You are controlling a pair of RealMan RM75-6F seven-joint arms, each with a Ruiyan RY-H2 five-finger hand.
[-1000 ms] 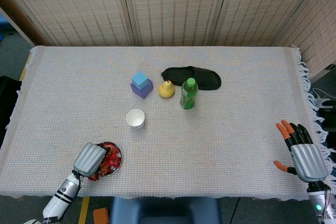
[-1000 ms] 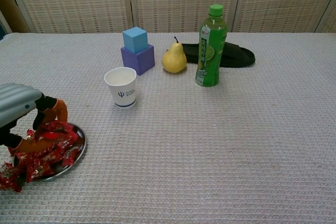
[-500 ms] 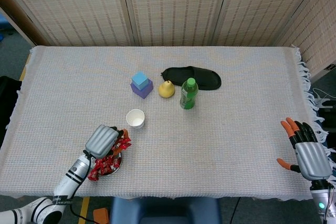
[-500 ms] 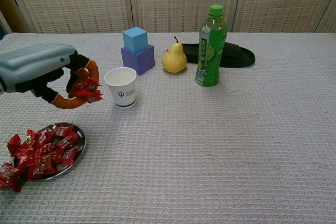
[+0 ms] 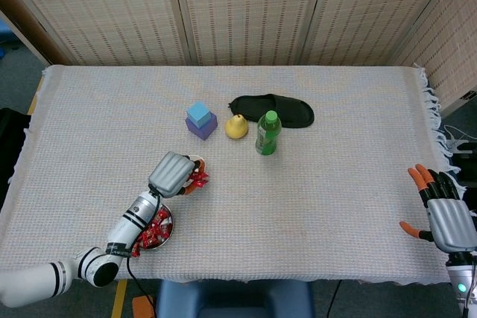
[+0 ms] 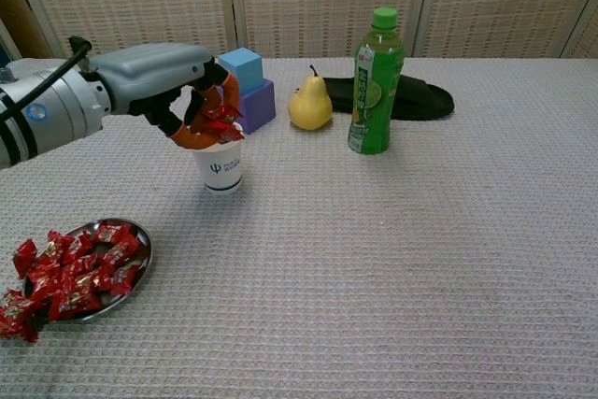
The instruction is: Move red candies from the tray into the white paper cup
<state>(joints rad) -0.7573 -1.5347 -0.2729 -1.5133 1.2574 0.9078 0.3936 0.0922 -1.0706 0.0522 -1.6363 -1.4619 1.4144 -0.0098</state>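
Over the white paper cup (image 6: 218,164), L hand (image 6: 177,91) w/ a pinch of red candies (image 6: 219,122) – carry leg done, release next.
Within the last sec the L hand goes from digging in the tray (image 6: 140,263) at the tabletop's front-left edge, up & across, to just above the cup mouth nr table centre-left; fingers curled tight on a small bunch of wrappers, thumb under. Judging by that, only the let-go is left for this load; most candies remain heaped in the tray, some spilling over its rim. R hand (image 5: 445,214) idle at the front-right corner, fingers spread, holding nothing, drifted slightly back toward the edge.
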